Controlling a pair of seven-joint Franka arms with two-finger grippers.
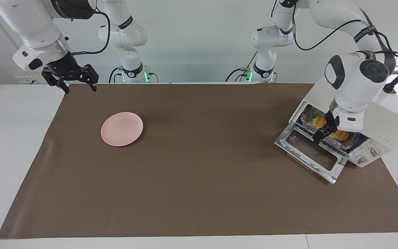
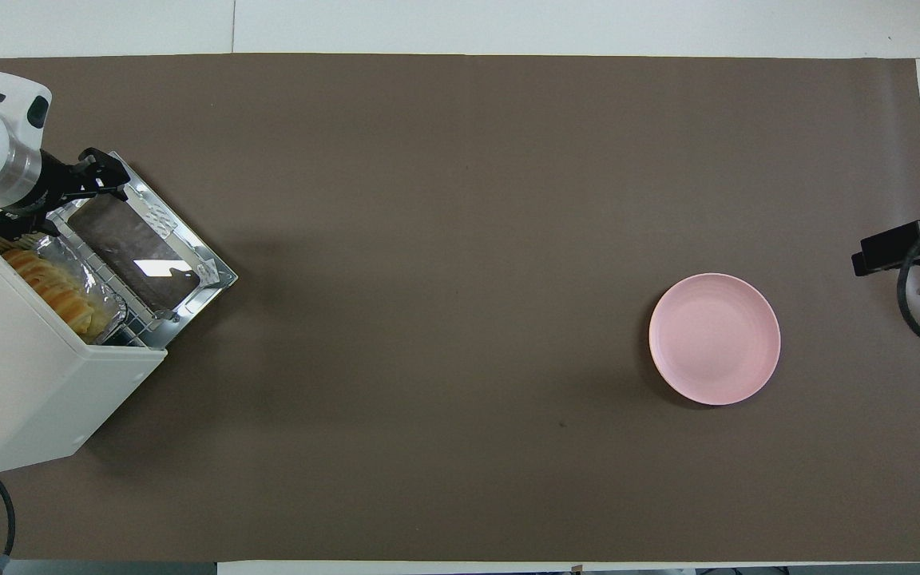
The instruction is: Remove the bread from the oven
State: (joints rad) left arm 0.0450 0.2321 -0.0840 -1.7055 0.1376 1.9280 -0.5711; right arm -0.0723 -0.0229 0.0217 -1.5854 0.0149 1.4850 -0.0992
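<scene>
The left arm bends down steeply, its wrist pointing toward the mouth of the oven [image 1: 378,119]. The left gripper [image 1: 324,130] is at the oven opening, over the dropped door, with fingers apart. The right arm waits, well apart from the oven; the right gripper [image 1: 78,83] hangs with fingers spread, holding nothing.
</scene>
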